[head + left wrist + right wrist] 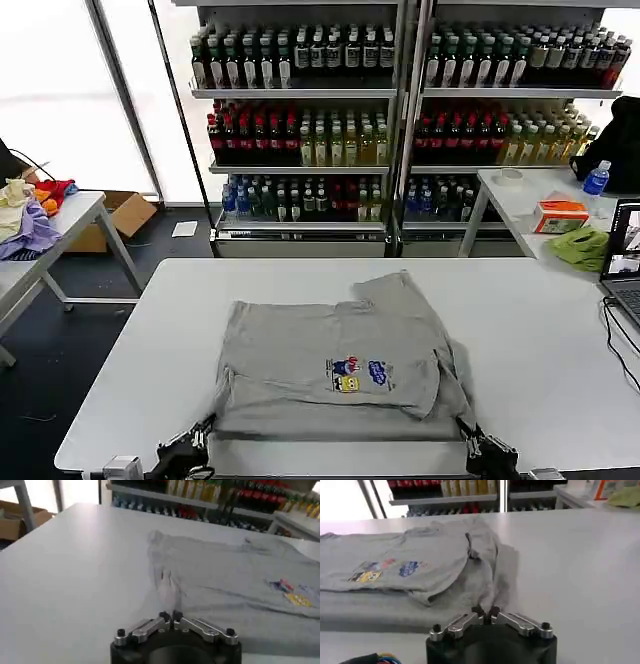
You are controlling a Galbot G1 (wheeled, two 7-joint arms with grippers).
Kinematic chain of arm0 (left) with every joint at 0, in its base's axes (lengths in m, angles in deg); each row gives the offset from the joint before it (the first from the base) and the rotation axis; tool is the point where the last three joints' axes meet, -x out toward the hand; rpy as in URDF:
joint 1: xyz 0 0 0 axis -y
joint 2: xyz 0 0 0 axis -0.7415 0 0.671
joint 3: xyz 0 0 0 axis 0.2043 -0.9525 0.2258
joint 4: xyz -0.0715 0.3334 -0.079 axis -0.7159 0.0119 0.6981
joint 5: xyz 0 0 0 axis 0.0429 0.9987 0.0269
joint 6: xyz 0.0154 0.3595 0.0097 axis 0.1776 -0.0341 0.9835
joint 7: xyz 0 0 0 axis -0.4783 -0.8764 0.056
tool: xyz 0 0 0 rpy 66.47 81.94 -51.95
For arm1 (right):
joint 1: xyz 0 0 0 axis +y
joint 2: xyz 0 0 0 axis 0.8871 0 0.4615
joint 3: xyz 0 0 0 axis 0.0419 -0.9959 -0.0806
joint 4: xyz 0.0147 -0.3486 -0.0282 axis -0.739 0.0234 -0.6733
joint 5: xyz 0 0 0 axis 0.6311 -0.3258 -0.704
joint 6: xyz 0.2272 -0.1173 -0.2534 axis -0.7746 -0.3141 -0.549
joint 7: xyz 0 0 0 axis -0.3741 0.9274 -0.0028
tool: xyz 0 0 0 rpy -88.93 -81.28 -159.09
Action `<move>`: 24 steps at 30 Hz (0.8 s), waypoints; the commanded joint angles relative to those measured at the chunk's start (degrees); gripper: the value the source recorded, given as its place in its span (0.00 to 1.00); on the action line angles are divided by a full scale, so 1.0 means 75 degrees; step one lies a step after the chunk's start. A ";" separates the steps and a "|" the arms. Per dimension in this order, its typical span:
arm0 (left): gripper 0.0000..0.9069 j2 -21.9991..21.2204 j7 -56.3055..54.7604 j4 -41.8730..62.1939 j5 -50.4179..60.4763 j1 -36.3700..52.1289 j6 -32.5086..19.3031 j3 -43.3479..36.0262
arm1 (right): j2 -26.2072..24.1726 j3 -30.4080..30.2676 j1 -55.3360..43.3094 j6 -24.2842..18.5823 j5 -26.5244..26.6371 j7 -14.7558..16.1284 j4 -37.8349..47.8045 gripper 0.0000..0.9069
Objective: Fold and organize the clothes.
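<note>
While both arms sit at the near bench [540, 330] edge, left pincer [170, 617] and right pincer [486, 611] each pinch a near corner of the grey shirt [330, 355], lying mid-bench, partly folded. Next, probably leave both corners on the bench and back off.

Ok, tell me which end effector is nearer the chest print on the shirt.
Right. The right end effector pinches the shirt's near corner, fairly close to the chest print; the left end effector pinches the opposite near corner, farther off.
</note>
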 commanded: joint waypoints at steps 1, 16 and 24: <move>1.00 0.0286 0.0224 -0.0587 0.0365 -0.0119 0.0268 0.0801 | -0.0142 0.0700 -0.0274 -0.0094 0.0819 0.0060 -0.0454 1.00; 1.00 0.2375 0.1841 0.3175 -0.0890 0.4787 0.0018 -0.1264 | -0.2134 -0.1502 -0.7224 0.1261 0.0955 0.1898 0.3678 1.00; 1.00 0.2138 0.2217 0.5311 -0.0804 0.7026 -0.0123 -0.2865 | -0.1179 -0.3591 -0.9841 0.0737 0.0194 0.2814 0.7274 1.00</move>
